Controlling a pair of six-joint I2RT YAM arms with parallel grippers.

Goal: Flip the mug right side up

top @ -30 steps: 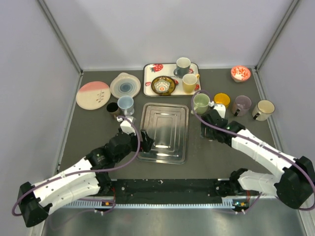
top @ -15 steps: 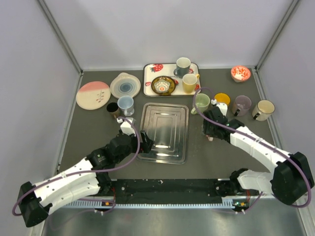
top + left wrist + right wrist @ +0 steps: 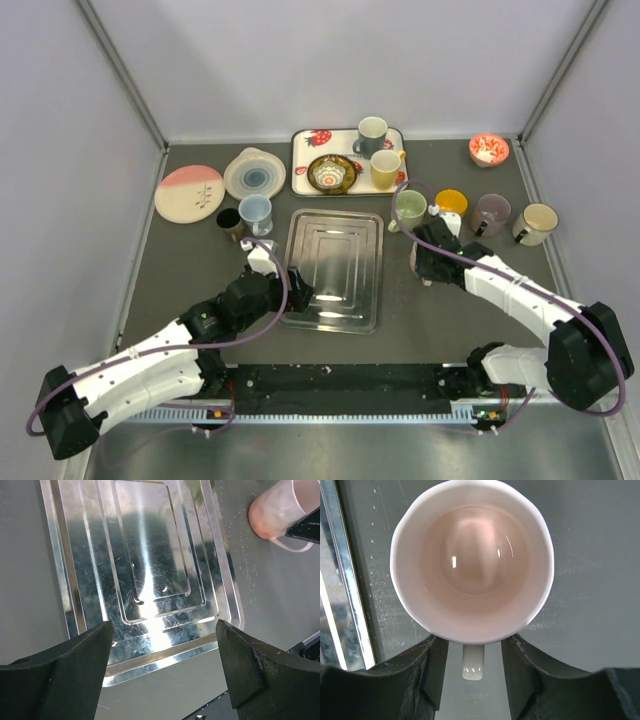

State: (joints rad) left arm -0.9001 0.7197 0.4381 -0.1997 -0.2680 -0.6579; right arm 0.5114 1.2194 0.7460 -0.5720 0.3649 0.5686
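A white mug with a pink inside (image 3: pixel 471 562) is mouth up, to the right of the metal tray. In the right wrist view I look straight down into it. Its handle (image 3: pixel 473 662) lies between the fingers (image 3: pixel 436 672) of my right gripper (image 3: pixel 474 672), with a gap on each side, so the jaws are open around it. In the top view the right gripper (image 3: pixel 430 266) covers most of the mug (image 3: pixel 427 282). The mug also shows in the left wrist view (image 3: pixel 277 510). My left gripper (image 3: pixel 164 630) is open and empty over the tray's left edge, also visible in the top view (image 3: pixel 298 290).
The metal tray (image 3: pixel 375 270) lies at the middle. Green (image 3: pixel 409 209), yellow (image 3: pixel 451 203), purple (image 3: pixel 491 213) and cream (image 3: pixel 538 222) mugs stand in a row behind the right gripper. A strawberry tray (image 3: pixel 302 160) with mugs, plates (image 3: pixel 190 192) and two small cups (image 3: pixel 255 211) sit further back.
The right gripper came down a little around the mug's handle, then held still. The left arm has barely moved.
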